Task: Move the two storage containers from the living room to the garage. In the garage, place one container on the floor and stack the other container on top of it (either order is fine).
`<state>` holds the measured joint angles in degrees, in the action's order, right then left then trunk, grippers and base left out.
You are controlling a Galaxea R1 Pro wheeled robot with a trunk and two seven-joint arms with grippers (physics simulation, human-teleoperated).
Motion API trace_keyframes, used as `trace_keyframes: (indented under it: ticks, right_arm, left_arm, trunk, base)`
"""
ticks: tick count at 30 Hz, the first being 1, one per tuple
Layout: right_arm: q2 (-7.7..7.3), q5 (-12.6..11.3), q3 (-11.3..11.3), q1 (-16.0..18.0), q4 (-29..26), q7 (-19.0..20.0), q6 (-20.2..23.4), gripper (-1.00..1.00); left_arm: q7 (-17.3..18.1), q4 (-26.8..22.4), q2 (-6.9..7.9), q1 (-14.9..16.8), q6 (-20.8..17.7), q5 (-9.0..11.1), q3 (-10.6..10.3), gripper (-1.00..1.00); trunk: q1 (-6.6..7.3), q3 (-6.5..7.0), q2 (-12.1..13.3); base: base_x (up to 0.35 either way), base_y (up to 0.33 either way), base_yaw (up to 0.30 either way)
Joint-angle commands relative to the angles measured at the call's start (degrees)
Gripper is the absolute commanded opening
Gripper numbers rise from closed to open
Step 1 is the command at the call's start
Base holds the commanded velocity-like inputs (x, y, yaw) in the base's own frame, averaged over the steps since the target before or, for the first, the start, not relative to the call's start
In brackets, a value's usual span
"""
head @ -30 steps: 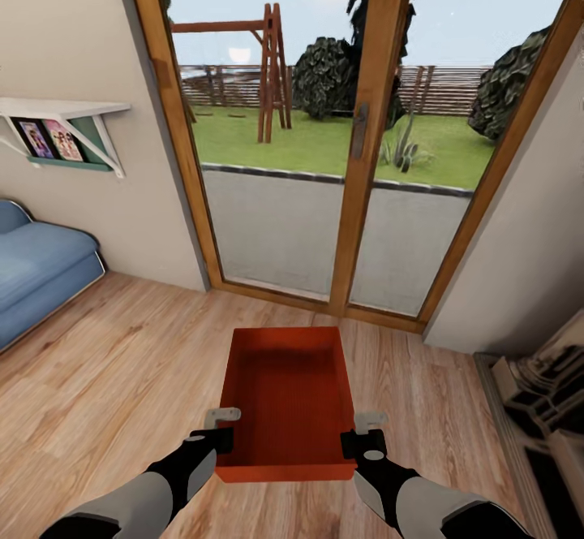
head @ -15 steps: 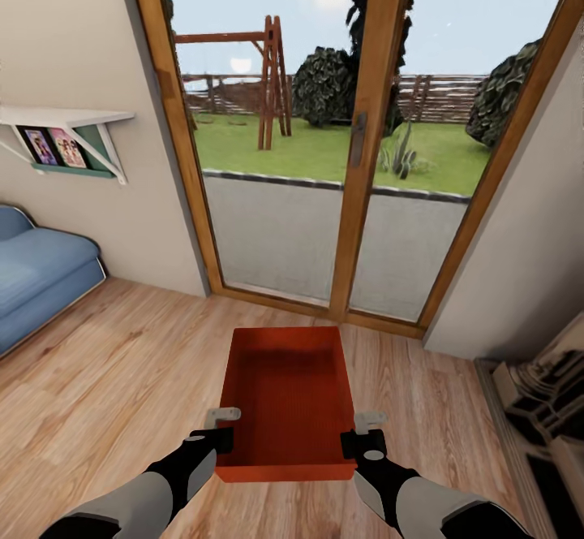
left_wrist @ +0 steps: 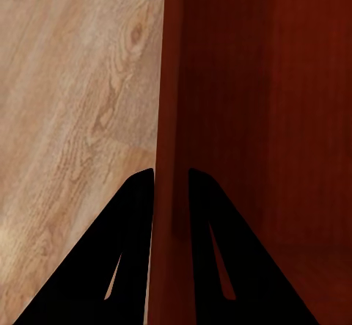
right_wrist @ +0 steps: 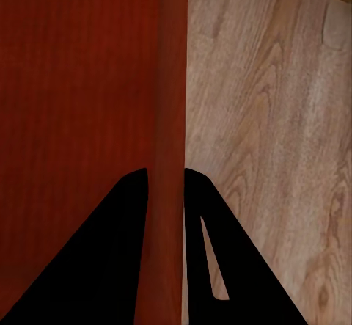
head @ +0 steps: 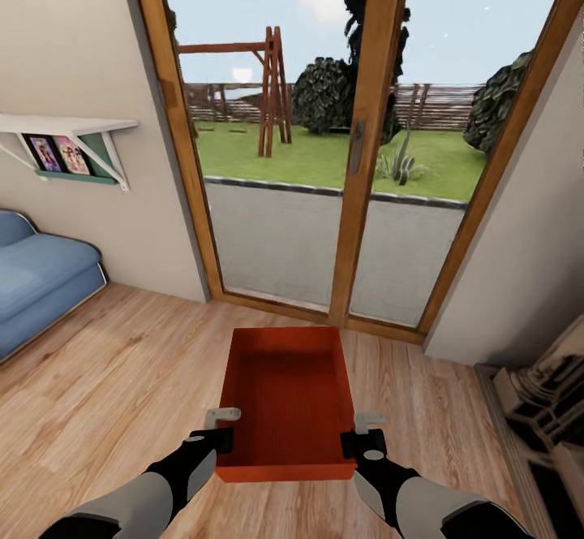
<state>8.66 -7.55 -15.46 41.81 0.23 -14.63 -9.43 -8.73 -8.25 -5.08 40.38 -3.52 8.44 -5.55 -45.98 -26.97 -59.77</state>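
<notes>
left gripper point(head: 222, 428) pinched tight on the storage container point(head: 285, 397) wall; right gripper point(head: 362, 432) clamped the opposite wall | bin was facing the glass doors point(head: 324, 157); wood floor point(head: 113, 377) underneath

We see a bright, evenly lit render from the head camera; daylight comes in through the glass doors point(head: 324, 166), whose frames lean outward toward the picture's edges. Shadows on the wood floor point(head: 122, 377) are faint and soft. Distant garden detail looks slightly smeared. In both wrist views the gripper fingers point(left_wrist: 132, 259) show as flat black silhouettes, and the container wall point(right_wrist: 167, 119) reads dim.
</notes>
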Motion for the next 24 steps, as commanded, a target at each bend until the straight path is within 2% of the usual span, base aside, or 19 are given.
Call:
trace_keyframes:
  ticks: [1,24]
  right_arm:
    - [0.04,-0.1,2.1,0.0,0.0,0.2,0.0,-1.00]
    - [0.04,-0.1,2.1,0.0,0.0,0.2,0.0,-1.00]
  left_arm:
    - [-0.9,-0.3,1.82,0.0,-0.3,-0.6,0.7,-1.00]
    - [-0.9,-0.3,2.00,0.0,-0.3,-0.6,0.7,-1.00]
  trunk:
    - [0.00,0.04,0.0]
    - [0.00,2.15,0.0]
  base:
    - [0.000,0.000,0.000]
    - [0.000,0.000,0.000]
